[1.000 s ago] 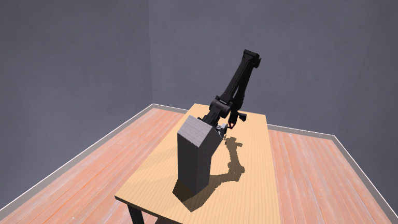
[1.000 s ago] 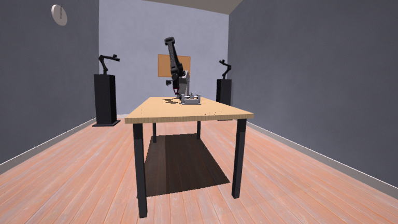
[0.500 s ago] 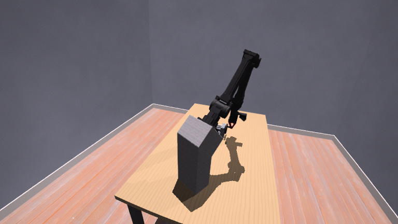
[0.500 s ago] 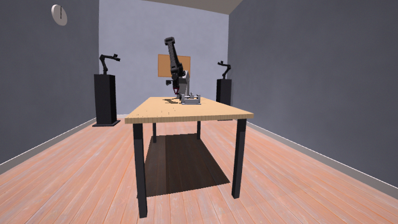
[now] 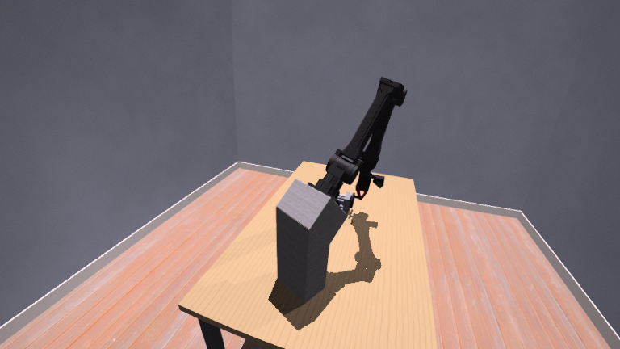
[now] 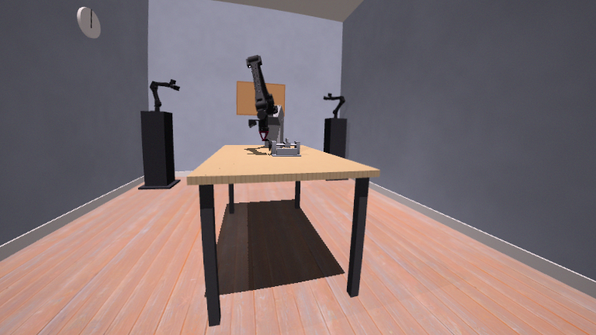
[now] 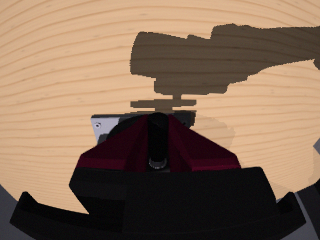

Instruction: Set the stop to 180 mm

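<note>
The stop fixture (image 6: 285,149) is a small grey rail frame on the wooden table, with a slider between two end blocks. Its handwheel is at the left end, mostly hidden by my fingers. My gripper (image 6: 264,137) points down at that left end and is shut on the handwheel. In the wrist view my dark red fingers stand close together around a small dark piece, with a grey corner of the fixture (image 7: 106,127) behind them. In the top view the gripper (image 5: 360,192) shows beside the fixture (image 5: 345,201), which is largely hidden by a grey block. The scale reading is too small to read.
A tall grey block (image 5: 306,242) stands on the table in front of the fixture in the top view. Two black pedestals with small arms (image 6: 157,146) (image 6: 334,133) stand on the floor beyond the table. The arm's shadow (image 7: 220,60) falls on the table top.
</note>
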Motion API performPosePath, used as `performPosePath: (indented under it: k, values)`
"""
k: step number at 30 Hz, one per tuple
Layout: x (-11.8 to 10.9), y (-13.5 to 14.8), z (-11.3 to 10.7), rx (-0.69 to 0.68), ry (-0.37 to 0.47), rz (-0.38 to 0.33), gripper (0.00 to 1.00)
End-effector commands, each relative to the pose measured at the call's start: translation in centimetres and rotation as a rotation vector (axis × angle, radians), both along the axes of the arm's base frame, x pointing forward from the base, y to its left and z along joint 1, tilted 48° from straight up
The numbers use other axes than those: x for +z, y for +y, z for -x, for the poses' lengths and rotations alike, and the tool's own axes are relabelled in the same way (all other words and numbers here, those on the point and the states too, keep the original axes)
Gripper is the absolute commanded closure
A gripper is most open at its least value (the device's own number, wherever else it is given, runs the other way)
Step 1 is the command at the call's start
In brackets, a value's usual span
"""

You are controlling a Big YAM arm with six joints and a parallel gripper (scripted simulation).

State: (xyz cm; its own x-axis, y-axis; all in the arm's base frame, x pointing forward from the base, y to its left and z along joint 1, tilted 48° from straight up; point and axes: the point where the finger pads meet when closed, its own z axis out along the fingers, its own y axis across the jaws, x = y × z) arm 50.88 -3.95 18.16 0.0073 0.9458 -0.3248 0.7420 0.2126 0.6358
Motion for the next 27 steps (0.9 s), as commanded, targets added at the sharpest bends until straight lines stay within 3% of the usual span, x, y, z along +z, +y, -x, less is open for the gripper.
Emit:
performPosePath:
  k: [1, 15, 17, 20, 23, 25, 27]
  values:
    - [5.8, 1.6, -1.6, 0.021, -0.103, -0.006, 0.94]
    - [6.5, 1.8, -2.7, 0.026, -0.123, -0.005, 0.94]
    - [4.8, 1.9, -3.4, 0.027, -0.089, -0.004, 0.94]
    - [4.8, 2.0, -3.8, 0.029, -0.087, -0.005, 0.94]
    - [6.9, 2.0, -3.6, 0.029, -0.128, -0.006, 0.94]
    - [6.9, 1.9, -3.6, 0.029, -0.128, -0.006, 0.94]
    - [5.6, 2.0, -4.0, 0.030, -0.104, -0.005, 0.94]
